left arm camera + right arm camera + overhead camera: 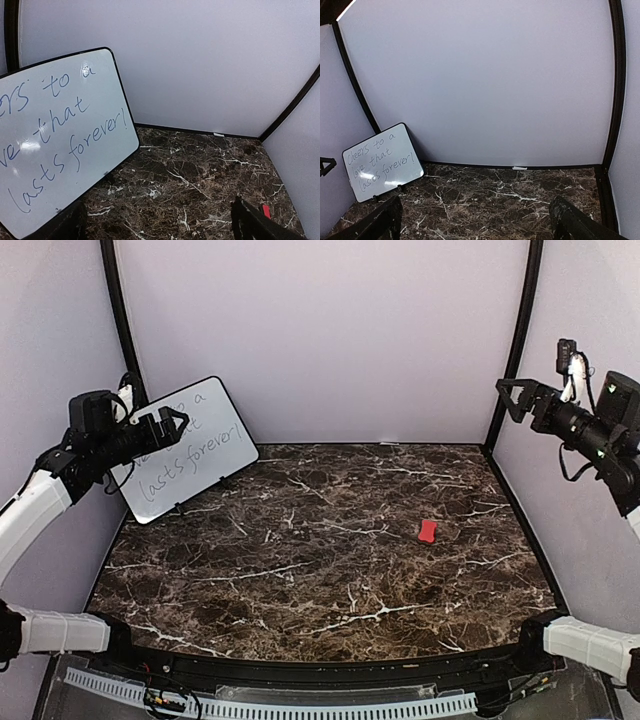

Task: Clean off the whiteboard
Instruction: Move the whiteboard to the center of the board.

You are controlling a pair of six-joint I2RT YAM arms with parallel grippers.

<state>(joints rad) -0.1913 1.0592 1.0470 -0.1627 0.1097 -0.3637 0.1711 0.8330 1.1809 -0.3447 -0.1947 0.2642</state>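
Note:
The whiteboard [205,453] leans against the left wall at the back left, with dark handwritten text on it. It also shows in the left wrist view [55,145] and the right wrist view [382,161]. My left gripper [170,426] is open and empty, raised in front of the board's upper left part. My right gripper [512,395] is open and empty, raised high at the right wall. A small red eraser [427,531] lies on the marble table right of centre, apart from both grippers; its edge shows in the left wrist view [266,211].
The dark marble table [320,550] is enclosed by pale walls with black corner posts. A white tape scrap [519,168] sits at the base of the back wall.

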